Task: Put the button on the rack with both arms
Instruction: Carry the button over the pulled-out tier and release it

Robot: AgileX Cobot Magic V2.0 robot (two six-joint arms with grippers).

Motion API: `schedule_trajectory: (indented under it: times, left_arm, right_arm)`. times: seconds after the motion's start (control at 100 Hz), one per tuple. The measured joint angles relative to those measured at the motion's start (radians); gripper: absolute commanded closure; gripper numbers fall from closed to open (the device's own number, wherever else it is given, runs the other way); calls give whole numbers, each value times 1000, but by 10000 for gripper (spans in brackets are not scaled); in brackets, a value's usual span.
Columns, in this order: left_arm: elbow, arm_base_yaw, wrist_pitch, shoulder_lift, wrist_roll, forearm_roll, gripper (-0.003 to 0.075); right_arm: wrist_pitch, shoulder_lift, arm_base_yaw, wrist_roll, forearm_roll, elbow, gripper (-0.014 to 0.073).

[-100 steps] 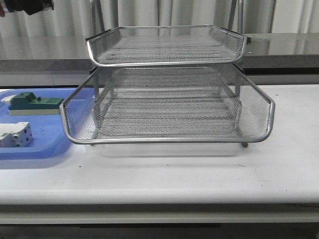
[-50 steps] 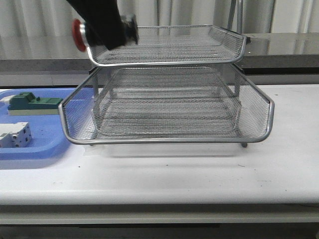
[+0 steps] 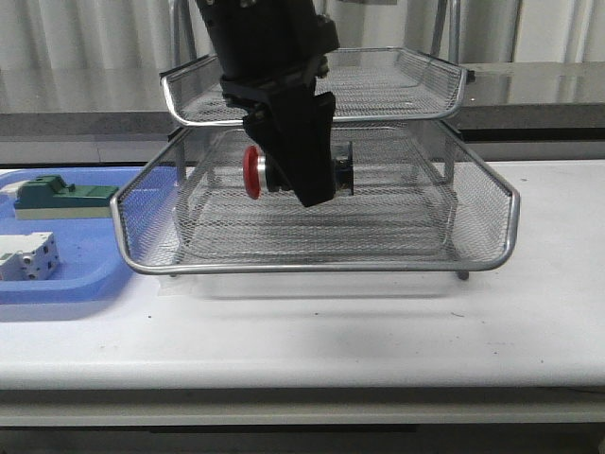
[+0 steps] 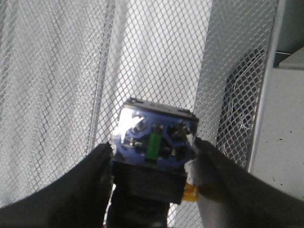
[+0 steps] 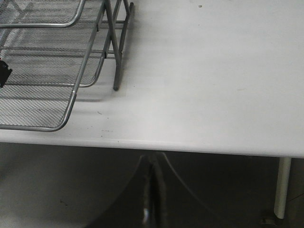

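Observation:
My left gripper is opening to release the button, still between its fingers, on its side above the rack's lower tray, red head pointing left. In the left wrist view the button's black body with blue end sits between my two dark fingers, over the mesh. The silver wire-mesh rack also shows in the right wrist view. My right gripper is shut and empty, higher than the table top, away from the rack. It does not show in the front view.
A flat blue tray lies left of the rack with a green block and a white block on it. The rack's top tray sits close behind my left arm. A white table spreads in front and to the right.
My left arm has come in from the upper left with the button, moving right and down from beside the top tray to over the lower tray.

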Motion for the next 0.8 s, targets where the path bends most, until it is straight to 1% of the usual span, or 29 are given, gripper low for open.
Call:
schedule_trajectory:
  times: [0.06,0.46,0.7,0.8]
  left_arm:
    - [0,0,-4,0,0,0,251]
    - [-10,-2,1,0,0,0,250]
    - [-102,-2,72,-21,-38,0,251]
    - [-114,17,111,-56,-69,0,260]
  right_arm:
    - [0,0,0,0,0,0,664]
    - [0,0,0,0,0,0,664]
    - [0,0,0,0,0,0,664]
    - [0,0,0,0,0,0,664]
